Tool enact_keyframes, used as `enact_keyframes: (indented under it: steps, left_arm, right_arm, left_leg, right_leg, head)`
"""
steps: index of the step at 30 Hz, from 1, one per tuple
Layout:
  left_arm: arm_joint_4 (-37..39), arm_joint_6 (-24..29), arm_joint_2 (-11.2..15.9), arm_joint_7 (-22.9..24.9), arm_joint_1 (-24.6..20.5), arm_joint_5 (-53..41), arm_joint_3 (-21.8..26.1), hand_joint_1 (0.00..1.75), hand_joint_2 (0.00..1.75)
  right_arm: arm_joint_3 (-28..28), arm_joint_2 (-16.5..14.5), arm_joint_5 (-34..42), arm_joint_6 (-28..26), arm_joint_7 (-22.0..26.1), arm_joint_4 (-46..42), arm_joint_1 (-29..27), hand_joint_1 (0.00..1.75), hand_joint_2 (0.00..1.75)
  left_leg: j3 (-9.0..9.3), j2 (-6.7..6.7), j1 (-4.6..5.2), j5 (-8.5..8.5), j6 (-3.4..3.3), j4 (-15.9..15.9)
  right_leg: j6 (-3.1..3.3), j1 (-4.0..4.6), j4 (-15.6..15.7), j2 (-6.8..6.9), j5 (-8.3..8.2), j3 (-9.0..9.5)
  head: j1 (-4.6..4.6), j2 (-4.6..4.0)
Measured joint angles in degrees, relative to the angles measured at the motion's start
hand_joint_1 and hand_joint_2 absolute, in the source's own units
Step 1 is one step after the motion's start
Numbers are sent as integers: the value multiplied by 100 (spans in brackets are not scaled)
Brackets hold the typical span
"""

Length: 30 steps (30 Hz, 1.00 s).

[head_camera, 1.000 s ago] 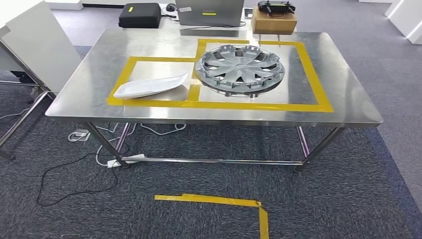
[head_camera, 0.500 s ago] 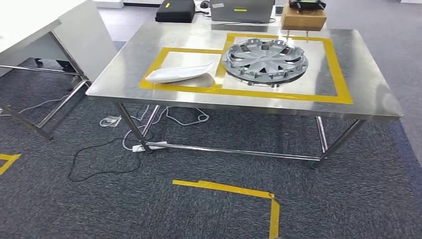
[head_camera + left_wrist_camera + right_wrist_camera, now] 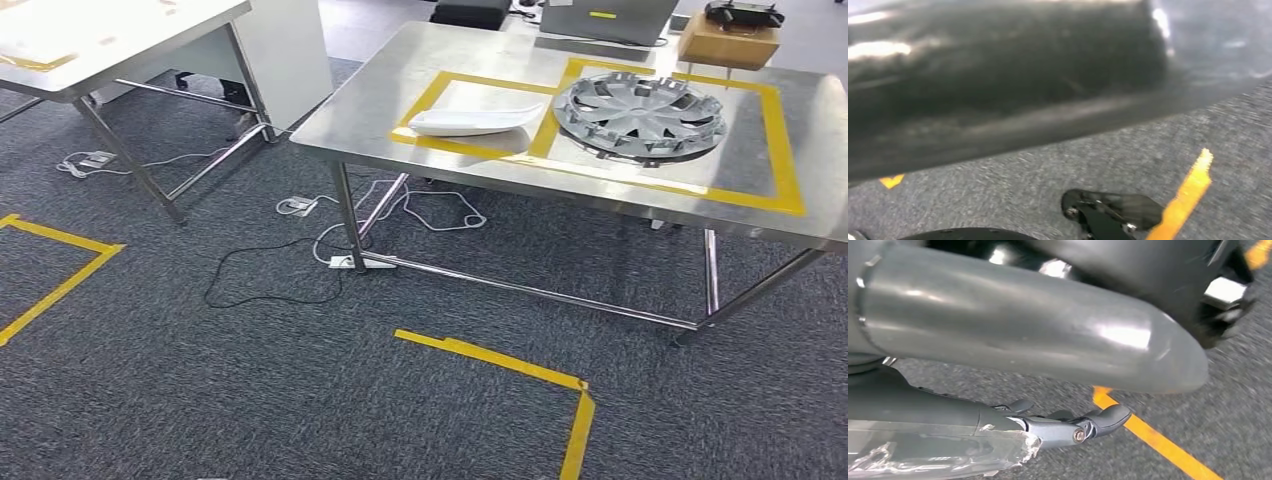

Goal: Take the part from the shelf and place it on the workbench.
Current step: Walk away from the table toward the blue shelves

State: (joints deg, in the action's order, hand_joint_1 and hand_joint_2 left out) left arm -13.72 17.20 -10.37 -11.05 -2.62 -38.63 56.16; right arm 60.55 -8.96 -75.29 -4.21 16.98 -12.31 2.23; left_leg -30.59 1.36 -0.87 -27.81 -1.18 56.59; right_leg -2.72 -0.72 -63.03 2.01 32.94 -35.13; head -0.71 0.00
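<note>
The steel workbench (image 3: 380, 110) stands at the upper right of the head view, marked with yellow tape rectangles. A white curved part (image 3: 470, 121) lies in the left rectangle. A silver wheel cover (image 3: 640, 112) lies in the right one. My right hand (image 3: 998, 330) hangs over the grey carpet, its thick grey thumb apart from the darker fingers (image 3: 1073, 430), and it holds nothing. In the blurred left wrist view my left hand (image 3: 1113, 212) shows a dark fingertip above the carpet with nothing in it.
A second steel table (image 3: 120, 40) stands at the upper left. Cables and a power strip (image 3: 350, 262) lie under the workbench. Yellow tape corners (image 3: 500, 360) (image 3: 60, 270) mark the carpet. A wooden box (image 3: 727, 42) and a laptop (image 3: 600, 20) sit at the workbench's far edge.
The whole picture has shifted right, so the camera has turned left. The second table and a left floor marking have come into view. The parts on the workbench lie as before.
</note>
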Motion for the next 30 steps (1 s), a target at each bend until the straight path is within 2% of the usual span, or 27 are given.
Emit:
enact_keyframes:
  steps: [1,2,3,4,5,6,7,8,9,10,11,12,13,14,15,16,17,18,19,20,21,22,24,25,27,28,30]
  left_arm:
    - [1,-21,-10,1,-9,-14,-3,0,0]
    - [2,-43,-23,0,-15,-31,-7,0,0]
    - [3,-61,-33,-2,-13,-48,-14,0,0]
    - [6,-77,-42,-4,-6,-62,-21,0,0]
    - [9,-90,-48,-7,1,-76,-28,0,0]
    - [13,-97,-56,-10,4,-85,-34,0,0]
    - [15,-104,-70,-13,1,-94,-40,0,0]
    - [16,-109,-84,-15,-8,-100,-46,0,0]
    - [17,-113,-98,-17,-14,-104,-54,0,0]
    - [17,-119,-107,-19,-16,-110,-66,0,0]
    - [18,-122,-107,-19,-10,-115,-76,0,0]
    - [19,-124,-103,-20,1,-120,-86,0,0]
    - [21,-126,-103,-20,14,-123,-96,0,0]
    - [22,-131,-103,-20,24,-123,-105,0,0]
    - [23,-143,-103,-26,26,-127,-115,0,0]
    - [25,-167,-107,-35,25,-137,-126,0,0]
    - [25,-199,-107,-49,20,-147,-134,0,0]
    - [25,-238,-107,-64,17,-157,-139,0,0]
    - [25,-276,-108,-77,18,-164,-141,0,0]
    - [25,-304,-108,-87,22,-165,-142,0,0]
    - [25,-324,-107,-96,25,-165,-143,0,0]
    - [25,-334,-107,-103,24,-166,-144,0,0]
    - [25,-342,-107,-120,6,-169,-150,0,0]
    - [25,-353,-108,-130,1,-173,-154,0,0]
    - [25,-391,-105,-151,17,-179,-158,0,0]
    - [25,-416,-102,-162,32,-182,-160,0,0]
    - [25,-458,-99,-178,39,-196,-164,0,0]
  right_arm:
    - [-9,0,-2,2,5,0,-20,0,0]
    - [-17,0,-4,3,9,0,-35,0,0]
    - [-24,0,-7,4,14,0,-42,0,0]
    - [-29,0,-8,5,17,0,-41,0,0]
    - [-36,0,-10,5,21,0,-39,0,0]
    - [-45,0,-11,6,23,0,-37,0,0]
    - [-54,3,-11,6,25,-3,-35,0,0]
    - [-62,3,-13,6,29,-5,-33,0,0]
    - [-68,3,-14,6,33,-8,-32,0,0]
    - [-72,2,-16,7,36,-11,-31,0,0]
    - [-75,-2,-20,8,38,-11,-33,0,0]
    - [-77,-10,-23,10,38,-10,-32,0,0]
    - [-78,-18,-25,12,39,-10,-30,0,0]
    - [-78,-24,-27,14,41,-10,-34,0,0]
    - [-78,-30,-28,17,45,-10,-40,0,0]
    - [-78,-28,-28,17,49,-11,-55,0,0]
    - [-78,-28,-29,19,54,-11,-70,0,0]
    - [-78,-28,-29,20,59,-11,-78,0,0]
    - [-78,-28,-29,19,66,-11,-76,0,0]
    - [-78,-28,-29,20,72,-11,-65,0,0]
    - [-78,-28,-29,20,78,-11,-49,0,0]
    - [-78,-28,-29,20,82,-12,-36,0,0]
    - [-79,-27,-28,19,89,-14,-22,0,0]
    - [-79,-27,-28,19,93,-15,-15,0,0]
    - [-80,-28,-27,19,103,-15,-2,0,0]
    - [-80,-28,-27,19,108,-15,2,0,0]
    - [-80,-28,-26,19,116,-15,-11,0,0]
  left_leg:
    - [-102,-70,19,80,-27,2]
    - [-210,-144,41,166,-45,6]
    - [-317,-217,65,252,-56,10]
    - [-417,-285,89,334,-60,14]
    - [-508,-353,110,412,-62,16]
    - [-580,-424,128,487,-61,18]
    - [-642,-495,145,561,-56,21]
    - [-688,-567,160,634,-46,25]
    - [-717,-634,166,711,-27,15]
    - [-743,-701,165,790,3,0]
    - [-760,-778,168,875,39,-31]
    - [-783,-827,160,925,70,-56]
    - [-825,-786,160,852,97,-20]
    - [-883,-676,162,648,125,110]
    - [-953,-516,150,335,151,359]
    - [-1025,-352,136,-18,189,717]
    - [-1081,-256,109,-268,231,1114]
    - [-1097,-206,74,-363,268,1454]
    - [-1052,-176,35,-314,303,1663]
    - [-918,-152,-1,-168,333,1676]
    - [-680,-104,-30,-20,357,1478]
    - [-366,-5,-44,23,374,1120]
    - [167,182,-14,-129,328,355]
    - [281,224,11,-230,275,131]
    - [262,162,38,-244,140,0]
    - [229,119,39,-202,82,-15]
    - [145,21,31,-93,-15,-38]
  right_leg:
    - [14,10,-367,-115,306,-92]
    - [41,25,-730,-166,512,-155]
    - [77,44,-994,-186,574,-161]
    - [120,64,-1074,-196,482,-82]
    - [170,86,-954,-215,298,92]
    - [229,109,-649,-278,111,355]
    - [303,139,-195,-432,21,694]
    - [354,149,298,-587,24,1017]
    - [384,167,671,-712,71,1249]
    - [397,179,907,-776,126,1379]
    - [387,178,989,-726,116,1392]
    - [393,173,981,-636,60,1345]
    - [422,158,989,-545,-10,1287]
    - [445,141,1001,-442,-86,1216]
    - [464,126,1005,-331,-156,1140]
    - [473,130,997,-227,-216,1062]
    - [461,130,981,-111,-267,982]
    - [449,130,952,-1,-315,896]
    - [434,129,910,105,-356,799]
    - [414,124,856,199,-391,704]
    - [389,117,790,279,-422,612]
    - [361,117,724,349,-445,526]
    - [299,123,610,464,-478,411]
    - [266,126,581,517,-497,376]
    - [183,107,565,580,-536,344]
    - [137,89,530,483,-502,310]
    - [72,59,142,120,-192,135]
  head:
    - [-6,0]
    - [-12,0]
    - [-17,0]
    - [-17,0]
    - [-15,0]
    - [-15,0]
    - [-13,0]
    - [-11,0]
    - [-7,0]
    - [-11,0]
    - [-16,0]
    - [-27,-1]
    - [-31,-1]
    - [-15,-1]
    - [-2,-1]
    - [16,-1]
    - [25,-1]
    - [23,0]
    - [22,0]
    - [23,0]
    - [24,0]
    - [25,0]
    - [23,0]
    - [22,0]
    - [29,0]
    - [31,0]
    - [32,0]
